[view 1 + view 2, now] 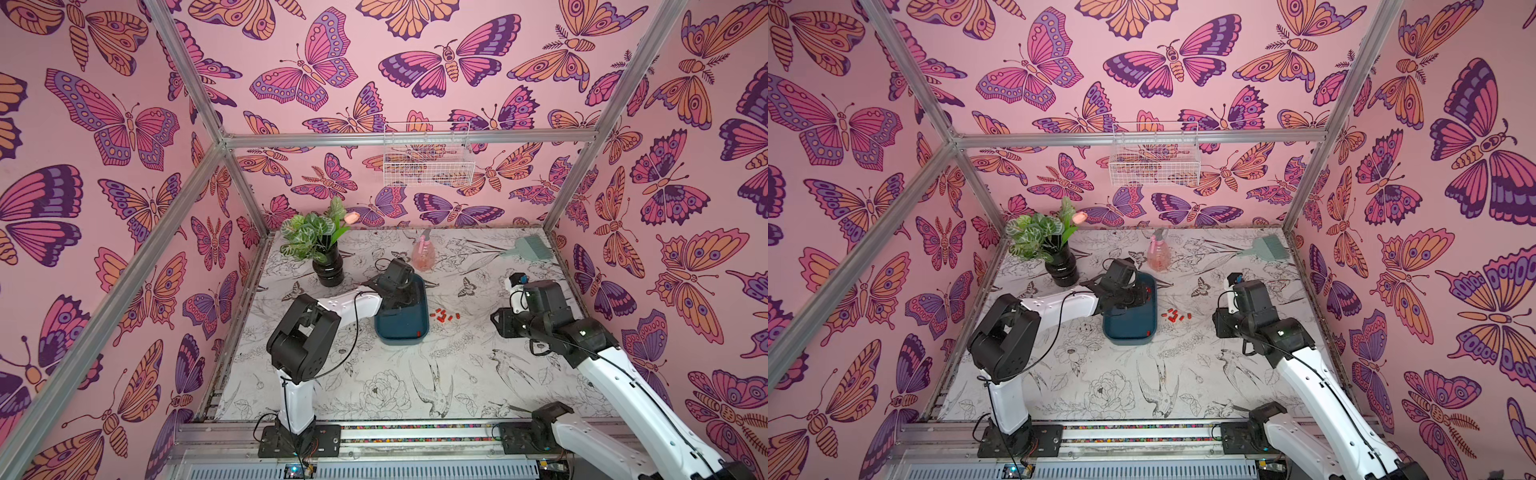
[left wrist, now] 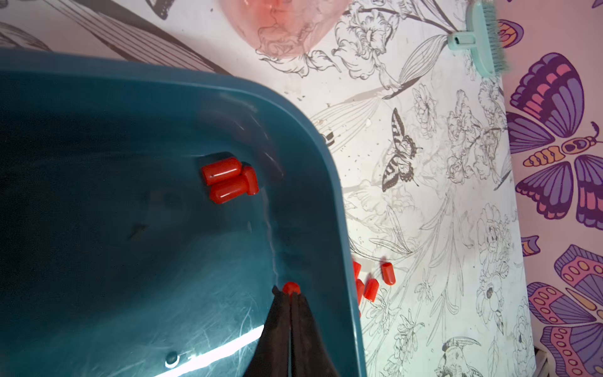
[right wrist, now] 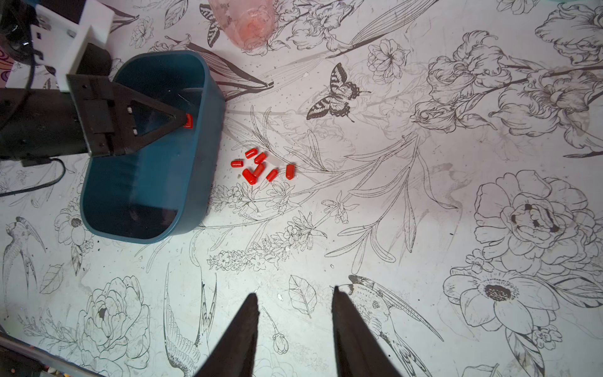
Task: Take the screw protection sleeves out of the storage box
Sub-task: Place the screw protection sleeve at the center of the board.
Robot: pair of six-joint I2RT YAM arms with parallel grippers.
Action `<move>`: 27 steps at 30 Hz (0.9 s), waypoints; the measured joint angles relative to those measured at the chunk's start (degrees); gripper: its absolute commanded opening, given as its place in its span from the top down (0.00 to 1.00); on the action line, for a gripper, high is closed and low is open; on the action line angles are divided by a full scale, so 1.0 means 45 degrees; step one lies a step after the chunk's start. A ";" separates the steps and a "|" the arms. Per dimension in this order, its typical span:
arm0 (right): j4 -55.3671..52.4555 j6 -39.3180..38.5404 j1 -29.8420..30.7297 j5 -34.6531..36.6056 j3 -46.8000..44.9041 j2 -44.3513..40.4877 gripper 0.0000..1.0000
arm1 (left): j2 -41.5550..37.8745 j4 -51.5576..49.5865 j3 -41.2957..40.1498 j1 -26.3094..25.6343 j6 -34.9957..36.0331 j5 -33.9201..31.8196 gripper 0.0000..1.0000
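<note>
Black tapered fingers point(image 2: 277, 326) of the left gripper point(image 2: 290, 295), pressed together, pinch one small red-orange cylindrical plastic sleeve point(image 2: 290, 288) within the shallow dark teal rectangular plastic storage box point(image 2: 303, 117). Four sleeves point(image 2: 228, 179) lie on its floor; seven more sleeves point(image 3: 257, 166) cluster on the floral-printed table point(image 3: 424, 228) just beside it. Right gripper point(image 3: 295, 293): jaws apart, empty.
</note>
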 measured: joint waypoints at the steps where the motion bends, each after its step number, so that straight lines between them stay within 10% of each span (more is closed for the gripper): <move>1: -0.0005 0.0000 0.0000 0.0000 0.0000 0.0005 0.58 | -0.0107 -0.0092 0.0000 -0.0053 0.0049 -0.0024 0.92; 27: 0.0000 0.0049 0.0000 0.0267 -0.0019 0.0010 0.58 | -0.1209 -0.2142 0.2288 -0.2021 0.1001 -0.0699 0.90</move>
